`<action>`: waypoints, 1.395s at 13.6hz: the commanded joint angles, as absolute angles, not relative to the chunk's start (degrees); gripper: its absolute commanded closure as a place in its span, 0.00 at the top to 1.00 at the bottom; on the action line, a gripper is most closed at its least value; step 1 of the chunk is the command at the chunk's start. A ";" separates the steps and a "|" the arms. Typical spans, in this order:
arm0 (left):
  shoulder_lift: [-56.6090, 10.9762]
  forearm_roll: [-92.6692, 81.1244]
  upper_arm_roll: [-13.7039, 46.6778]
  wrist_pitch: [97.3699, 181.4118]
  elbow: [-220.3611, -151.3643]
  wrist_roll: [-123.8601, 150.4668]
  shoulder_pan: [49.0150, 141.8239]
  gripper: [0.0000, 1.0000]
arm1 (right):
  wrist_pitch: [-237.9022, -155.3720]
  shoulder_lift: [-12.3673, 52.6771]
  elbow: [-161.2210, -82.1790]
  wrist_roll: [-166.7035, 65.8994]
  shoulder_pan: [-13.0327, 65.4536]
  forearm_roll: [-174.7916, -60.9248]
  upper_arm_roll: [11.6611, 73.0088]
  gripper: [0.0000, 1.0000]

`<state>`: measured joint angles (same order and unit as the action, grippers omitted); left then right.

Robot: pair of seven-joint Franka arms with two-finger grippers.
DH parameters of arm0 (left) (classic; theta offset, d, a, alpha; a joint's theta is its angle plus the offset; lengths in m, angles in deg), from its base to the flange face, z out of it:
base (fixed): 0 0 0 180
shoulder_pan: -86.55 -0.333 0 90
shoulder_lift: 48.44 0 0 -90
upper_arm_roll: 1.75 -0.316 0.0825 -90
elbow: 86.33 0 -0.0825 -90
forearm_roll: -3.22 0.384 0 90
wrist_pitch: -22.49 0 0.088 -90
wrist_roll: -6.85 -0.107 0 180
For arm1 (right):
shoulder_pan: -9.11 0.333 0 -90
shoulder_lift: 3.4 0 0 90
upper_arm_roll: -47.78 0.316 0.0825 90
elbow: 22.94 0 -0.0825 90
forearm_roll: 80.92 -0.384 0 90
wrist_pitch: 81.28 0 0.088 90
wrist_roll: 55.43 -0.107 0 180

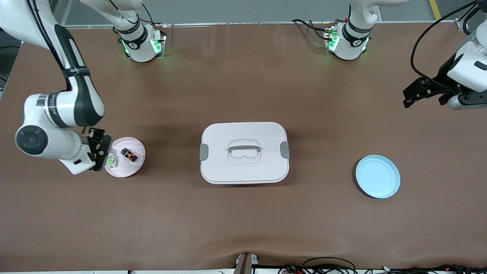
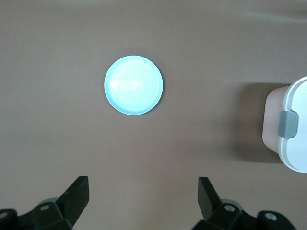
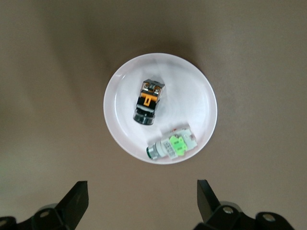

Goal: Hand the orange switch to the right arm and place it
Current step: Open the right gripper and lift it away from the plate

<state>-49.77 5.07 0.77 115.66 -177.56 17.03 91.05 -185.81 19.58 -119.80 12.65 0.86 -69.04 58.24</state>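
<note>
Glossy pink plate, matt brown tabletop

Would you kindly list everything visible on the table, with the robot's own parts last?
orange switch: one, black with orange middle, on the pink plate.
green switch: one, pale with green part, on the same plate beside the orange switch.
pink plate: one, toward the right arm's end.
lidded box: one, white with grey clips, mid-table.
blue plate: one, light blue, toward the left arm's end.
right tool: open, over the pink plate.
left tool: open, waiting above the table near the blue plate.
</note>
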 commanded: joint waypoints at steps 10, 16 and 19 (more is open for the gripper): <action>-50.55 4.98 0.45 116.18 -177.56 16.61 91.03 1.00 | -168.57 12.86 -110.32 8.65 -1.52 -68.62 58.07 1.00; -50.55 5.07 0.45 116.09 -177.64 16.61 91.03 1.00 | -165.40 12.86 -107.67 -5.66 -1.17 -67.39 58.24 1.00; -50.46 5.07 0.45 116.10 -177.64 16.52 91.03 1.00 | -165.30 12.86 -106.10 -23.11 -0.82 -68.27 58.77 1.00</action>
